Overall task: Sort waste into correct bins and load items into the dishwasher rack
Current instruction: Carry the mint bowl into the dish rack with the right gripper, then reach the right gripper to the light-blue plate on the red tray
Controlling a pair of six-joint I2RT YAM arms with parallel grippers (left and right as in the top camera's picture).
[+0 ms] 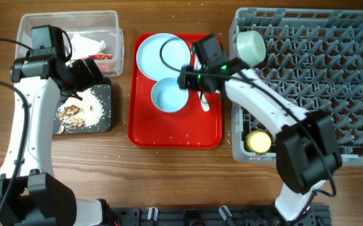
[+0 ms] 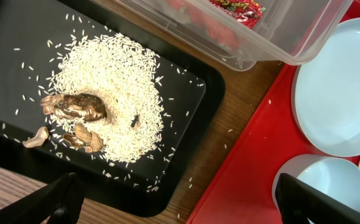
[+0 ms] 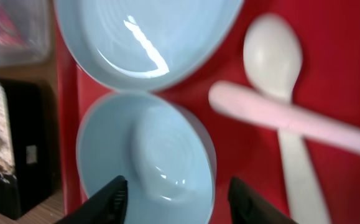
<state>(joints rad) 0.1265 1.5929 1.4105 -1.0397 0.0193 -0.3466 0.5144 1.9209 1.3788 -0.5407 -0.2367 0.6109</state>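
The clear tub point(image 1: 27, 25) holds the white-and-red wrapper point(image 1: 88, 45). The black tray point(image 1: 106, 122) holds white rice crumbs point(image 2: 111, 87) and brown food bits point(image 2: 80, 109). On the red tray point(image 1: 175, 129) lie the pale blue plate point(image 1: 159, 53), a pale blue bowl point(image 1: 168, 95), the white spoon point(image 3: 273, 56) and a pale handle point(image 3: 291, 118) lying across it. The grey rack point(image 1: 331, 81) holds a second bowl point(image 1: 251, 47) and the yellow cup point(image 1: 258, 142). My left gripper point(image 2: 180, 208) is open and empty over the black tray's edge. My right gripper point(image 3: 180, 202) is open, straddling the bowl's point(image 3: 142, 155) rim.
Loose rice grains lie on the wooden table point(image 2: 242, 124) between the black tray and the red tray. The clear tub's corner point(image 2: 291, 31) overhangs close to the plate point(image 2: 341, 87). The rack's pegs fill the right side.
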